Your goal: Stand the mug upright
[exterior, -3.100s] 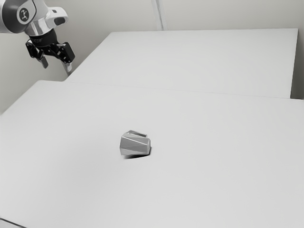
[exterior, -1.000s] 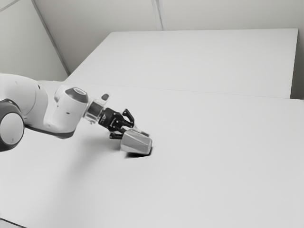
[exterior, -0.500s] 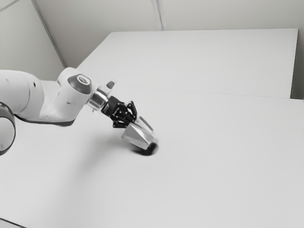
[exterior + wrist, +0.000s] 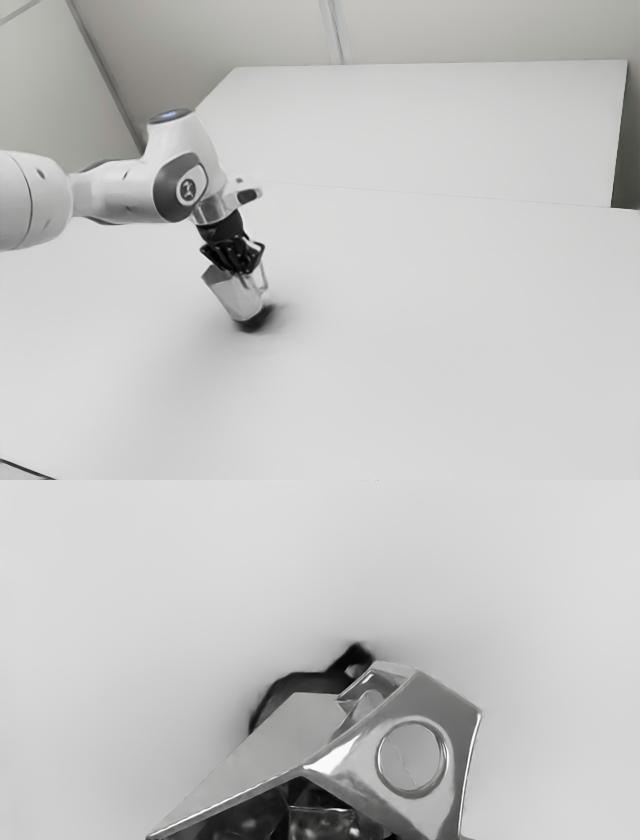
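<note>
In the exterior view my gripper (image 4: 238, 268) points down at the upper, rim end of the shiny grey faceted mug (image 4: 236, 296), shut on it. The mug leans, its rim toward the exterior view's left and its base low, right by a dark shadow; whether the base touches the table cannot be told. Its thin handle (image 4: 265, 278) stands on the exterior view's right side. In the wrist view the mug (image 4: 265, 740) shows its slanted wall and dark opening, with dark parts of the gripper (image 4: 320, 822) at that opening. A round ring marks the bright part beside it.
The white table (image 4: 430, 350) spreads around the mug. Behind it is another pale surface (image 4: 420, 130), with a wall beyond. The arm comes in from the exterior view's left.
Since the earlier frames my hand has reached the mug, taken hold of it and turned more downward. The mug has swung from lying to a steep lean and shifted toward the exterior view's left.
</note>
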